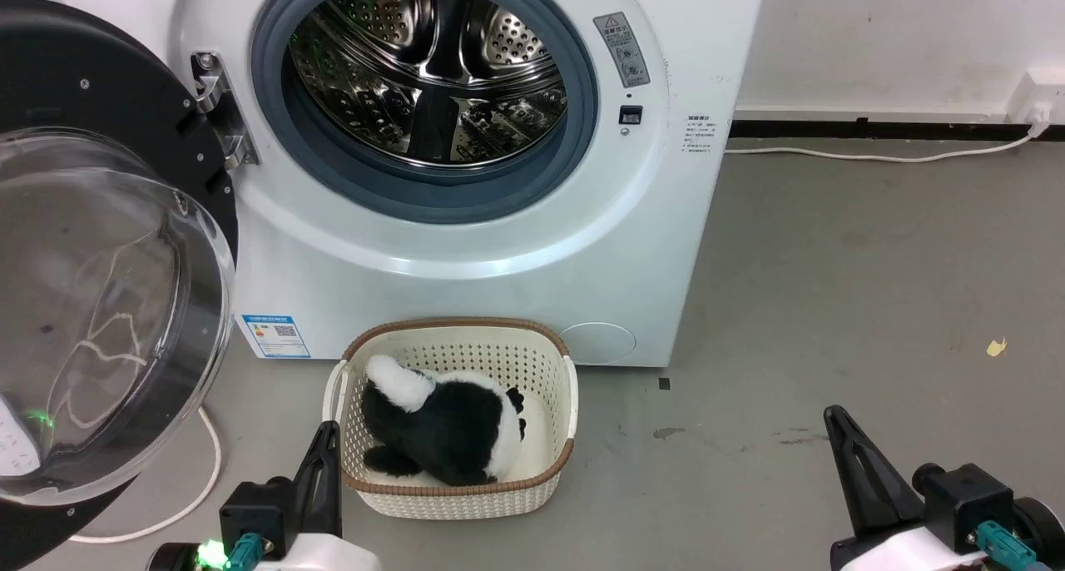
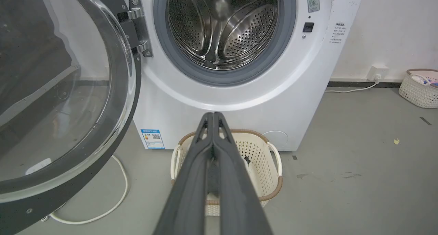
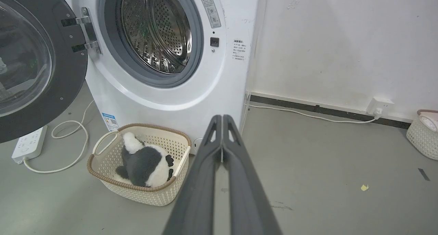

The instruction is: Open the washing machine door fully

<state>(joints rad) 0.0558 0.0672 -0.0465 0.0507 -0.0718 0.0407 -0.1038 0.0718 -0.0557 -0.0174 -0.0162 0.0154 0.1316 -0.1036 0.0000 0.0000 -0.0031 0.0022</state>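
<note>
Door [image 1: 108, 305] hangs swung out at the left, nearer to my left fingers [image 2: 196, 170] than my right fingers [image 3: 205, 173]; both pairs are pressed together, holding nothing.

Washing machine door [image 1: 108, 305]: round; wide glossy black rim; bulging clear glass bowl centre
Swung wide open; stands at 9 o'clock of the drum opening [image 1: 424, 80]; glass bowl faces outward

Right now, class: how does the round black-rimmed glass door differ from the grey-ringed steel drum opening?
The round black-rimmed glass door hangs swung open at the left; the grey-ringed steel drum opening sits fixed in the white front. The door's centre bulges, clear; the opening recedes into perforated metal. Both are round.
</note>
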